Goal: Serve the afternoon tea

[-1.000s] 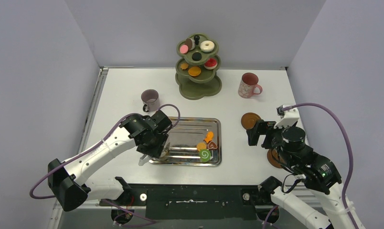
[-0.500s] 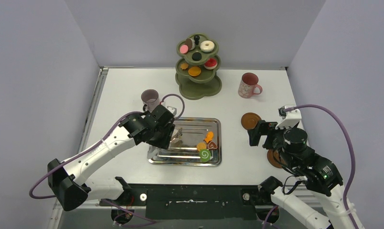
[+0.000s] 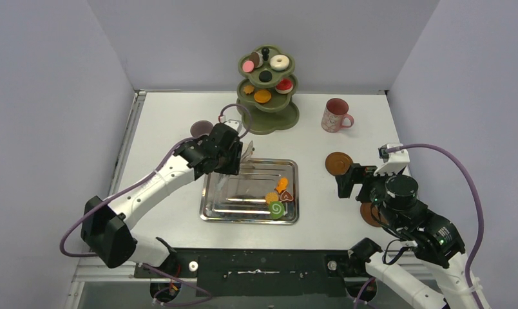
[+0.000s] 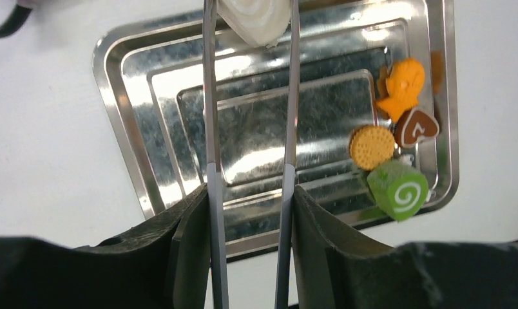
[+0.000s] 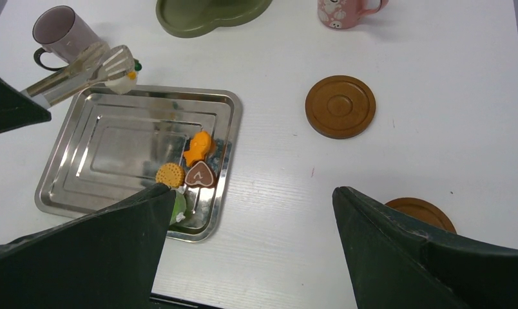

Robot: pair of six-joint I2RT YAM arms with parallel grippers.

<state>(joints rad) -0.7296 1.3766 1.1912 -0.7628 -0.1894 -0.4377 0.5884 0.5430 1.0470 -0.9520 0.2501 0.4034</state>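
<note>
My left gripper [image 4: 250,199] is shut on the metal tongs [image 4: 208,96]. The tong tips pinch a pale cream sweet [image 4: 253,19] above the middle of the steel tray's [image 3: 243,193] far edge. An orange figure [image 4: 401,87], a chocolate heart [image 4: 417,127], a round biscuit [image 4: 372,146] and a green swirl roll [image 4: 398,191] lie at the tray's right end. The olive stand [image 3: 276,123] at the back holds several sweets. The mauve mug [image 5: 60,29] is partly behind my left arm. My right gripper [image 5: 251,192] hangs open over bare table, right of the tray.
The pink mug [image 3: 335,114] stands at the back right. One brown coaster [image 3: 338,162] lies right of the tray; a second coaster [image 5: 422,212] is partly under my right arm. Grey walls close in the table on three sides.
My left arm has lifted the tongs from the tray's near left edge and swung them back toward the mauve mug and stand. The right arm has barely shifted.
</note>
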